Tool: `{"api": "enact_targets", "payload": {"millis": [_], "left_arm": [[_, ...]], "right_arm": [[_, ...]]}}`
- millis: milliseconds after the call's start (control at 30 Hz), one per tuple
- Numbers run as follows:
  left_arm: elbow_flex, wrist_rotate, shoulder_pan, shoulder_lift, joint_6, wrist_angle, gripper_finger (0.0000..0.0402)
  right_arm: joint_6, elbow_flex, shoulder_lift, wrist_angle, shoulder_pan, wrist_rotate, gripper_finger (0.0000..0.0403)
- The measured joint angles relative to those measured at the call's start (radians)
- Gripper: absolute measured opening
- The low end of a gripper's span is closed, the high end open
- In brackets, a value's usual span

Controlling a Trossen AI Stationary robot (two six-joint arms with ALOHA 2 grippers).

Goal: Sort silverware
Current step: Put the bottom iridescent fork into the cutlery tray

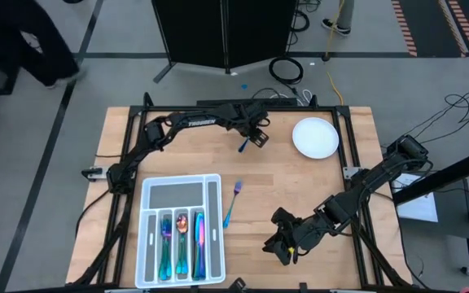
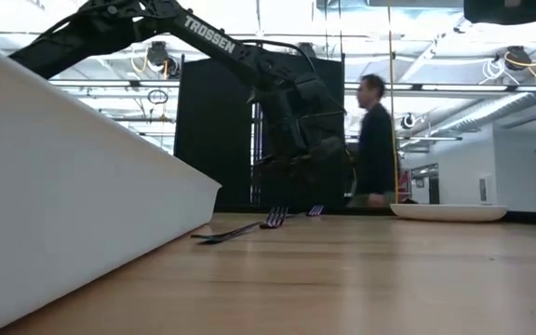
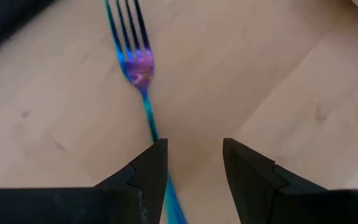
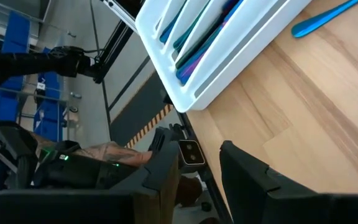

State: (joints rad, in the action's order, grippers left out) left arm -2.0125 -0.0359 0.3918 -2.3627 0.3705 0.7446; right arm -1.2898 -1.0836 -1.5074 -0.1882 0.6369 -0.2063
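Note:
A rainbow fork (image 3: pixel 138 62) lies flat on the wood near the table's far middle (image 1: pixel 243 146). My left gripper (image 3: pixel 194 149) stands open over its handle, pointing steeply down; the handle runs under the edge of one finger (image 3: pixel 154 162). A second fork (image 1: pixel 232 203) lies flat beside the white tray (image 1: pixel 177 185), which holds several pieces of silverware (image 1: pixel 181 244). My right gripper (image 1: pixel 283 248) hangs open near the front right with nothing between its fingers (image 4: pixel 197 155). My left gripper comes at the fork from above, and the handle (image 3: pixel 149 121) passes beneath one finger rather than between the two. That finger does not touch the handle. The fork lies flat on the table.
A round white plate (image 1: pixel 314 137) sits at the far right. The tray's wall (image 2: pixel 63 186) fills the low view's left side. Bare wood lies between the tray and the right arm. A person (image 2: pixel 375 140) walks in the room behind the table.

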Motion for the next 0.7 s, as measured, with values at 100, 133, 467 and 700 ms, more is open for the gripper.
{"api": "enact_targets", "payload": {"millis": [100, 133, 467, 700], "left_arm": [[0.0, 0.009, 0.001, 0.0, 0.017, -0.002, 0.0154], [0.0, 0.009, 0.001, 0.0, 0.017, -0.002, 0.0154], [0.003, 0.12, 0.006, 0.106, -0.014, 0.072, 0.0154], [0.001, 0.014, 0.03, 0.401, -0.164, 0.224, 0.0154]], "right_arm": [[-0.009, 0.0, 0.0, 0.003, 0.0, 0.0, 0.0105], [-0.009, 0.0, 0.0, 0.004, 0.0, 0.0, 0.0105], [0.023, 0.0, 0.031, -0.079, -0.07, 0.001, 0.0105], [0.1, 0.0, 0.092, -0.196, -0.237, -0.004, 0.0105]]}}
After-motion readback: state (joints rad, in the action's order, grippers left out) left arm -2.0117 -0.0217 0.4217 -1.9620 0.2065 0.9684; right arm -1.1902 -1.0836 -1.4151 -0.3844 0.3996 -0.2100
